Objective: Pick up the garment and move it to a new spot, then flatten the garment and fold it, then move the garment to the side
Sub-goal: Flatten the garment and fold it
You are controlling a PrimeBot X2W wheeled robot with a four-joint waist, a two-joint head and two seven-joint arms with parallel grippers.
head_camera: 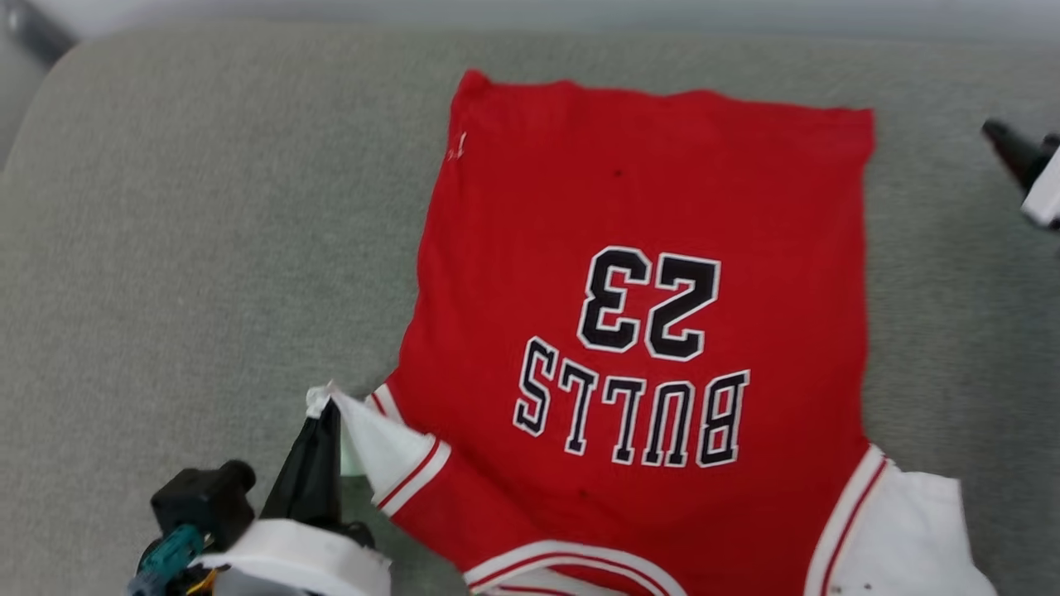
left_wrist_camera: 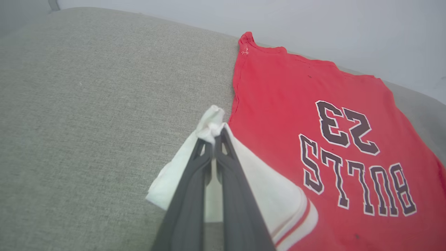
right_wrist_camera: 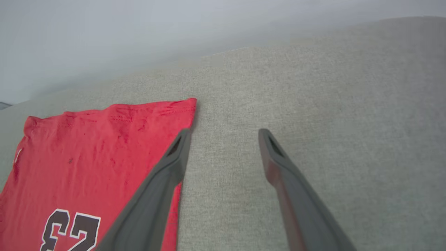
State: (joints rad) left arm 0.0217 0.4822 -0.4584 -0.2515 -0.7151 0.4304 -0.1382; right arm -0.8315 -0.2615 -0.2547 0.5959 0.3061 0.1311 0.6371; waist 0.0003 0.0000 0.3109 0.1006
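You have the garment (head_camera: 646, 290) lying lettered face up across the centre and right of the head view, on the grey upholstered surface (head_camera: 207, 248). Its hem is toward the top of the frame and its striped collar trim is at the bottom edge. The red body is spread nearly flat, with only light creasing near the hem. Your left gripper (head_camera: 327, 414), at the lower left, is pinched tight on the tip of one white sleeve (left_wrist_camera: 181, 181), which is bunched at the fingertips and drawn outward. The head view is slightly blurred, so that sleeve appears raised off the cushion, but this is not certain. The other sleeve (head_camera: 903, 530) lies laid out at the lower right. Your right gripper (right_wrist_camera: 224, 134) stands with its jaws wide apart and nothing between them, over bare cushion just beside the garment's hem corner. Assessment: placement looks complete and flattening is in its closing stage, with one sleeve yet to be set down smooth. No fold is visible anywhere on the body, so the folding and the final move to the side are both outstanding.
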